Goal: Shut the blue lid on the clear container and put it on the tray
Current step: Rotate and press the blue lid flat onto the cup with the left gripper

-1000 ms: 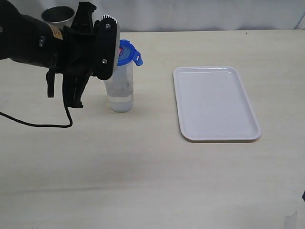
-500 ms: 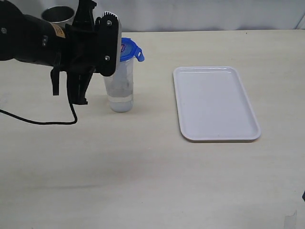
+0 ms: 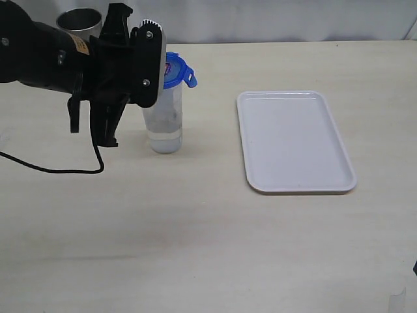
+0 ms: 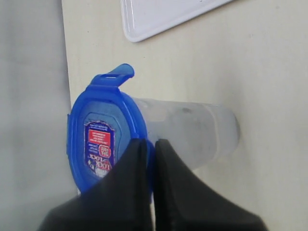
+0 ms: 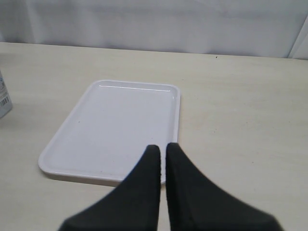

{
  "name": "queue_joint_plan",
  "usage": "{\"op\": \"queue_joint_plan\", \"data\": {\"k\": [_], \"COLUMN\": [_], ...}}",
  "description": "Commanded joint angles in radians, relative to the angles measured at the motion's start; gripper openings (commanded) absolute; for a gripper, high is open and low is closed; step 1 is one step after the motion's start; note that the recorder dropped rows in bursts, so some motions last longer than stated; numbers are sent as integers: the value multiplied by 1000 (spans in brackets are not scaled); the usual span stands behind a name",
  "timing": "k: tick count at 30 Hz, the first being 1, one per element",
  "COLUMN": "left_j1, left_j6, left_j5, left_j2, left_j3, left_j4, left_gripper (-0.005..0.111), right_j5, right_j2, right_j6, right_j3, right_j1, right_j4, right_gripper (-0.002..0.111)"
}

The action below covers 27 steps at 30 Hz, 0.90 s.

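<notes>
There is one clear container (image 3: 164, 120), and one blue lid (image 3: 174, 70) sits on top of it. The lid has one red-and-blue sticker (image 4: 99, 145), and one of its snap flaps (image 4: 117, 76) can be seen sticking out. The other flaps cannot be counted from here. There is one white tray (image 3: 294, 140) and one steel cup (image 3: 79, 19), both on a single bench, and one black cable (image 3: 58, 171) hanging from the left arm. Two claws are in view: the left claw (image 4: 147, 143) and the right claw (image 5: 160, 149).
</notes>
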Motion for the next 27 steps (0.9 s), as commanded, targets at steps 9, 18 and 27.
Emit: {"op": "queue_joint_plan", "data": {"k": [9, 18, 27], "left_j1": [-1, -1, -1], "left_j6": [-12, -41, -89], "left_j5": [-21, -38, -73], "left_j2": [0, 0, 0], "left_j3": [1, 1, 1], "left_j4": [-11, -11, -11], "left_gripper": [8, 39, 39], "right_j5": [-3, -3, -3], "right_j2": [-4, -4, -4], "right_j6": [1, 1, 1], "right_j3": [2, 2, 2], "right_j1": [-6, -6, -6], "right_j4": [-4, -4, -4], "right_gripper": [4, 4, 4]}}
